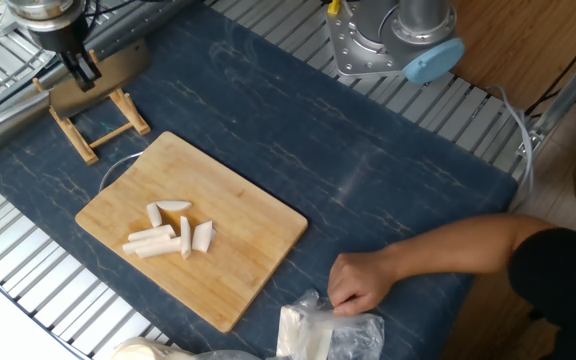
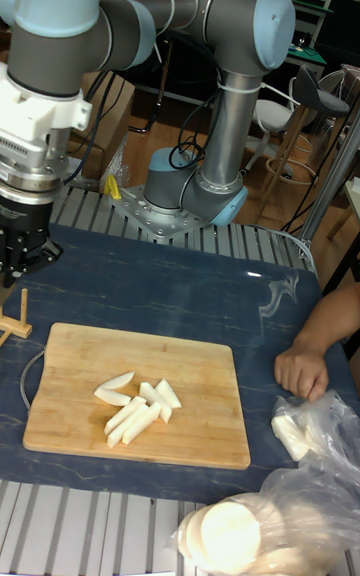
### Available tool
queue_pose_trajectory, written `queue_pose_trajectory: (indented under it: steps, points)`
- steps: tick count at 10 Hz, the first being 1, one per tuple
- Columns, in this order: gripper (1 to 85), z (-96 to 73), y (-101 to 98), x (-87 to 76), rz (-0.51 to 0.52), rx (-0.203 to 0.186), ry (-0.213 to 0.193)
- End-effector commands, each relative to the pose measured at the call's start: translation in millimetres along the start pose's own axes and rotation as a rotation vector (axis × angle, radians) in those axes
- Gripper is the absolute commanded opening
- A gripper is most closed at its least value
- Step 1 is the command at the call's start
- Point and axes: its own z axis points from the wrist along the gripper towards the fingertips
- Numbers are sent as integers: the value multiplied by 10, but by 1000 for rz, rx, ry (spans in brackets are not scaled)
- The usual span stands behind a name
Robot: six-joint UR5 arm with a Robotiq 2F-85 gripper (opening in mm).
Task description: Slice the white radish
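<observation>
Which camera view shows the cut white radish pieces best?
The fixed view: the white radish pieces lie unobstructed and close together on the cutting board. The tall fixed view shows them lower and overlapping.

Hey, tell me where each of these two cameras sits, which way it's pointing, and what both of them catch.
Fixed view: high above the table, angled down on the cutting board and radish pieces; shows the robot base, the claw top left, and a person's hand.
Tall fixed view: above the table's front edge, facing the robot; shows the whole arm; the claw is partly cut off.
Shared: board, radish pieces, hand, plastic bag.
</observation>
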Motion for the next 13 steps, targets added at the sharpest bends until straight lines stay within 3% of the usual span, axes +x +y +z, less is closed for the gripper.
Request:
queue_pose_trajectory:
  steps: [1, 13]
  points:
    - [10, 81, -14, -52, 9, -20, -18]
    - [10, 462, -4, -271, 25, -59, -84]
